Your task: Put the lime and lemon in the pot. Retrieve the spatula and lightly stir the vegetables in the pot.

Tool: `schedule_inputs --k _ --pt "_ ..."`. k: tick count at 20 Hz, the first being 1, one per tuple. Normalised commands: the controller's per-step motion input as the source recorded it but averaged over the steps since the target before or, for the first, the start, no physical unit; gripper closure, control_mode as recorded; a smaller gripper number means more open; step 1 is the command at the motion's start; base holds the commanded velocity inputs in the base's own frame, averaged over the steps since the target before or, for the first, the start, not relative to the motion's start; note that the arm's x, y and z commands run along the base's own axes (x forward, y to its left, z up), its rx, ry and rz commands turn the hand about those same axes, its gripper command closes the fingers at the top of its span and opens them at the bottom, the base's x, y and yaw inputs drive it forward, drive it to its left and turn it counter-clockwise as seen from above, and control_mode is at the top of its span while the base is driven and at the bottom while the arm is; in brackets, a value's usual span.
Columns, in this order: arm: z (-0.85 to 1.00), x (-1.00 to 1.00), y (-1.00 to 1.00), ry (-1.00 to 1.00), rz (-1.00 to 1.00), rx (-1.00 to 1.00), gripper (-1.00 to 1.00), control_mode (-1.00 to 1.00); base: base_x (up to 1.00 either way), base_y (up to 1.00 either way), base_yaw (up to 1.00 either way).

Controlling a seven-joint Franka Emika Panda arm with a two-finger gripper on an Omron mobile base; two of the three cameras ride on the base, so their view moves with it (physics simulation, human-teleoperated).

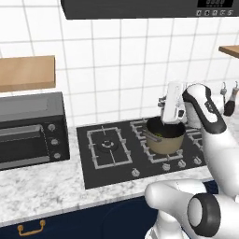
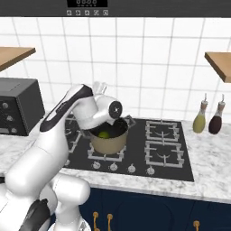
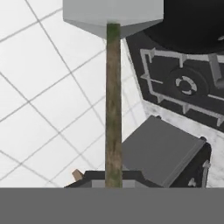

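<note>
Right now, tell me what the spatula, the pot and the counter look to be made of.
Spatula: the handle looks like rough brown-green wood and the blade is flat matte grey, plastic or metal. It is clamped in the shut gripper.
Pot: tan-gold with a soft sheen and a dark inside, probably coated metal.
Counter: white-grey speckled and veined, like polished marble or granite.

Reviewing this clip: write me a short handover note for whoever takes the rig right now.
Gripper: shut on the spatula, handle running up to its grey blade in the hand view.
Pot: on the stove's burner, hand right above its mouth.
Lime: green fruit inside the pot. Lemon: cannot be told from these views.
Done: spatula retrieved, lime in.
Left: confirm the lemon, then stir lightly.
</note>
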Motion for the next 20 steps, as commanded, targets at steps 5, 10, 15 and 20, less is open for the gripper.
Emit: schedule_inputs --k 5,10,15,20 --pt "0.05 0.07 -0.18 0.23 0.00 0.38 1.00 -1.00 0.00 0.00 0.00" --pt "0.04 0.00 -0.24 0.28 0.00 0.41 1.00 -1.00 0.00 0.00 0.00" --pt "-0.02 -0.07 -0.24 0.25 0.00 0.16 1.00 -1.00 0.00 0.00 0.00" --pt "-0.02 -0.30 0.00 0.19 -0.03 0.06 1.00 -1.00 0.00 0.00 0.00"
